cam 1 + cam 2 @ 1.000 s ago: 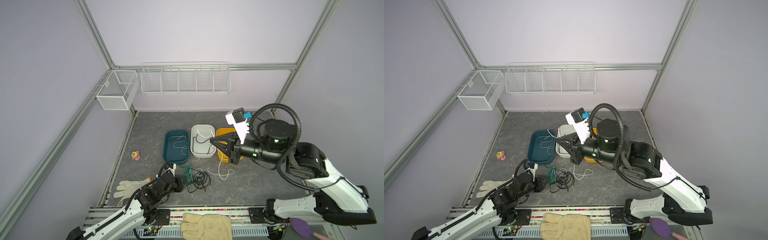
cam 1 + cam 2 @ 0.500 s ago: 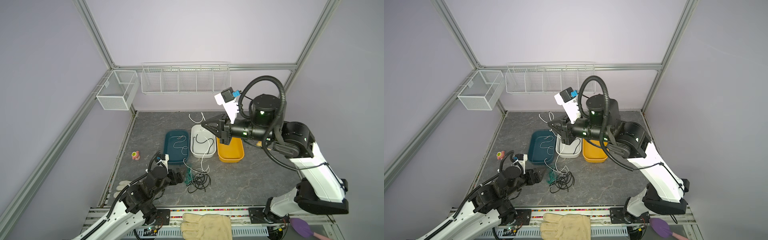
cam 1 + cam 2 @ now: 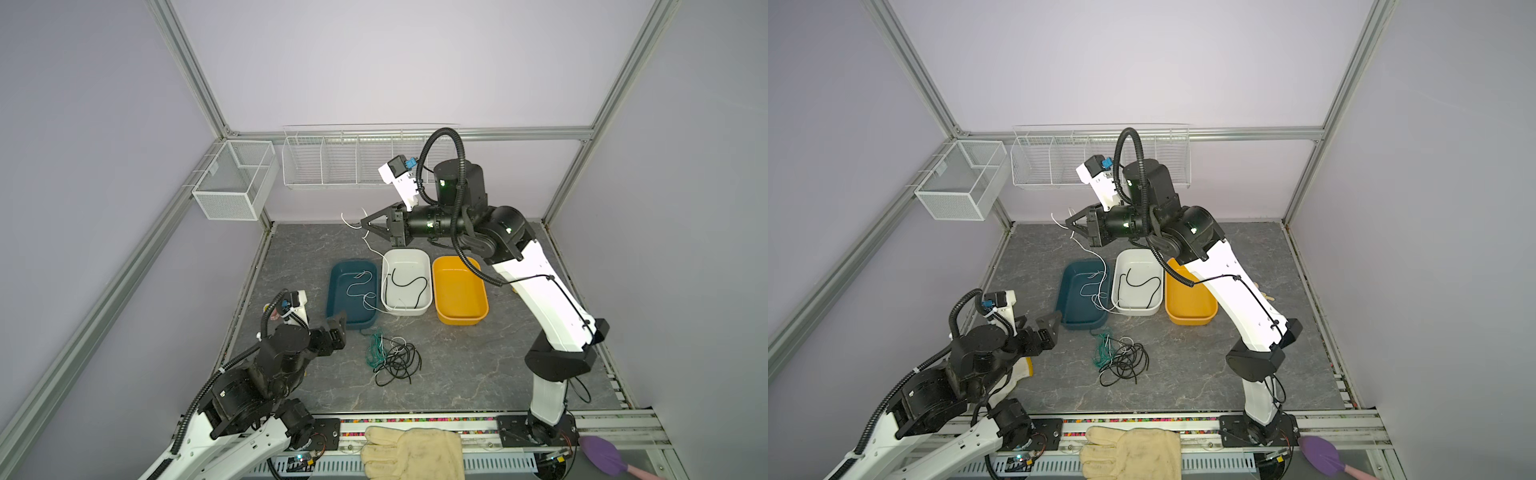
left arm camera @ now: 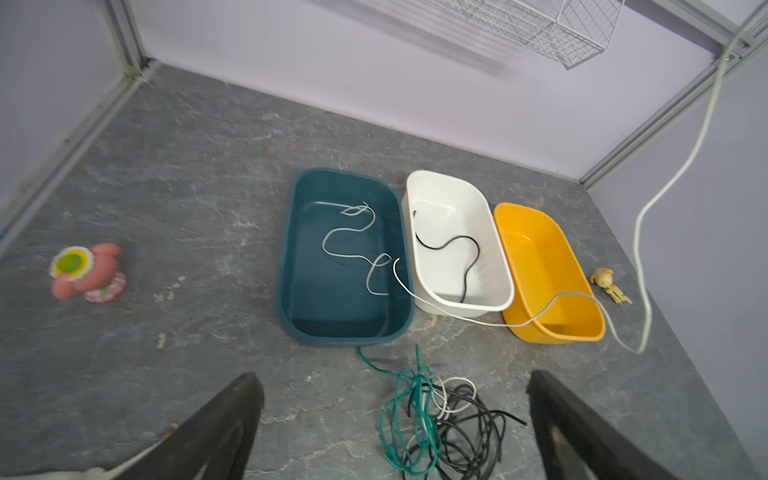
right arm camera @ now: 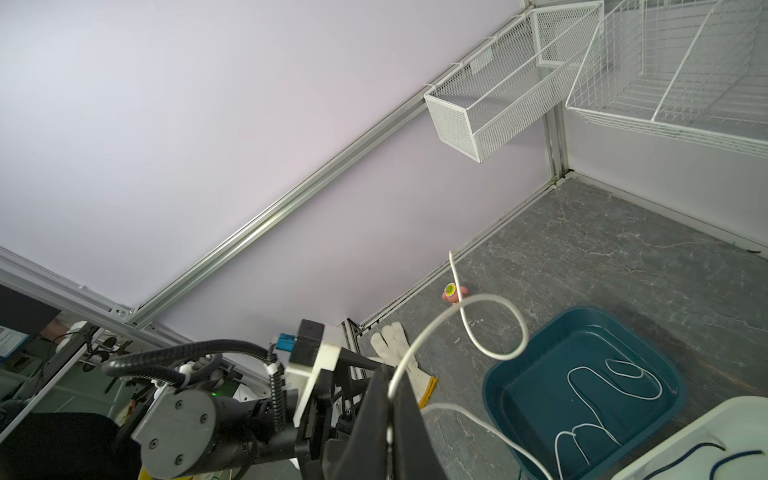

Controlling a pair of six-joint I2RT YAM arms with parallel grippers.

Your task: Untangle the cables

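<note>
Cables (image 3: 392, 358) in black, teal-green and white lie knotted in a loose heap near the middle of the table's (image 3: 478, 374) front edge. They sit just in front of the teal tray (image 3: 332, 286), which holds a white cord (image 4: 349, 230), and the white tray (image 3: 405, 252) beside it holds a black cord (image 4: 461, 237). Above the table's far edge the right hand (image 3: 362, 225) is pressed together on a white cable (image 5: 486, 296) that droops toward those two trays, while the left hand (image 3: 341, 330) hovers with fingers spread wide just left of the heap, apart from it.
</note>
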